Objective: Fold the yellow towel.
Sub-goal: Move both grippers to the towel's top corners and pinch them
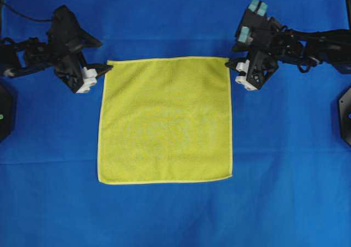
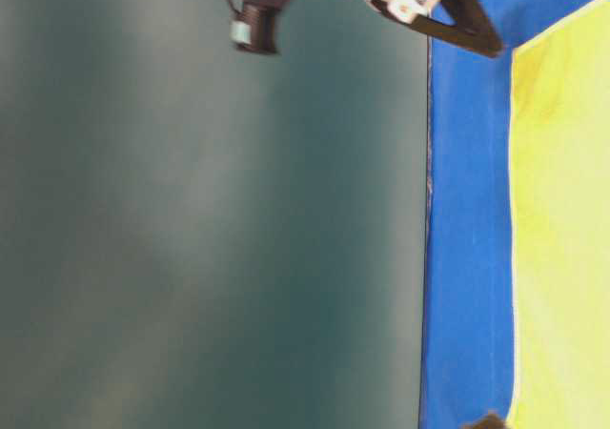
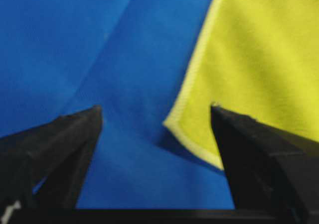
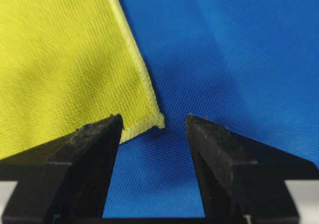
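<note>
The yellow towel lies flat and spread out as a square on the blue table cover. My left gripper is open at the towel's far left corner. In the left wrist view that corner lies lifted slightly between the open fingertips, and the left gripper holds nothing beside the towel. My right gripper is open at the far right corner. In the right wrist view the right gripper straddles the corner of the towel without pinching it. The towel's edge also shows in the table-level view.
The blue cover spans the whole table. Dark arm bases sit at the left edge and the right edge. A grey-green wall fills most of the table-level view.
</note>
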`<state>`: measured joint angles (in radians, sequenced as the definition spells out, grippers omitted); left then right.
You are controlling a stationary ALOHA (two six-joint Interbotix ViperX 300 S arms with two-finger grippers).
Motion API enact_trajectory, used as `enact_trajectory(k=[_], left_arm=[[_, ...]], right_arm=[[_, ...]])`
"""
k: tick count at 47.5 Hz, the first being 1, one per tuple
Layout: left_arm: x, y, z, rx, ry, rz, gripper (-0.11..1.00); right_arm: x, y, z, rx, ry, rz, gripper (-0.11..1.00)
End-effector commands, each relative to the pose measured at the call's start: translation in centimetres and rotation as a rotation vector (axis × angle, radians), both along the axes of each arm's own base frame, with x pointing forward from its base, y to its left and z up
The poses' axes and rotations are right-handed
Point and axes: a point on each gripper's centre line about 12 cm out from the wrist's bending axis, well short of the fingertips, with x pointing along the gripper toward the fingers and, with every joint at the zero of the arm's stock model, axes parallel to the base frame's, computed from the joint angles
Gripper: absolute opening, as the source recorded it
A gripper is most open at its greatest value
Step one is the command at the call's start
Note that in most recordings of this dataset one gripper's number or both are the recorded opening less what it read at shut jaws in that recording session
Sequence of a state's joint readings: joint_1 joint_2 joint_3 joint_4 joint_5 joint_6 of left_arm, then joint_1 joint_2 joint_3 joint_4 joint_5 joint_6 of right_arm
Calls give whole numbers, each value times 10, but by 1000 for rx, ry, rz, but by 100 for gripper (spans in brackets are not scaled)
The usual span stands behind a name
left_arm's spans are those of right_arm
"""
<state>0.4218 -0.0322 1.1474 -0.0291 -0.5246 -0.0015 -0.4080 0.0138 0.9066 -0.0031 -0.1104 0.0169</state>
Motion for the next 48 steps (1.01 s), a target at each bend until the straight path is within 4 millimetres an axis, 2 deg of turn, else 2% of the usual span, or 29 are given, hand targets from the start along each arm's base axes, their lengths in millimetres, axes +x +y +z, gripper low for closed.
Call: enact_trajectory(k=[1, 7, 14, 18, 23, 25, 28, 35, 43, 48], left_arm=[[7, 6, -3, 6, -14, 11, 83], [11, 9, -15, -4, 10, 13, 83], [10, 8, -19, -19, 32, 15, 74], [8, 7, -21, -27, 50, 15, 57], [7, 6, -22, -32, 60, 12, 27], [7, 6, -22, -33, 61, 12, 17], [7, 6, -22, -34, 64, 12, 3], [8, 6, -16, -26, 71, 3, 1], [14, 9, 7, -10, 55, -2, 1], [16, 10, 13, 2, 72, -18, 1]], right_arm=[[9, -5, 1, -12, -22, -1, 59], [14, -7, -4, -8, -15, -1, 59], [14, -8, -4, -12, -13, 2, 56], [13, -7, -5, -13, -4, 7, 44], [10, -6, -6, -13, 2, 11, 13], [11, -6, -5, -14, -1, 11, 4], [10, -5, -5, -14, -1, 12, 4], [11, -6, 5, -24, -25, 10, 4], [9, -5, 25, -31, -50, 6, 4], [6, -4, 32, -32, -51, 4, 4]])
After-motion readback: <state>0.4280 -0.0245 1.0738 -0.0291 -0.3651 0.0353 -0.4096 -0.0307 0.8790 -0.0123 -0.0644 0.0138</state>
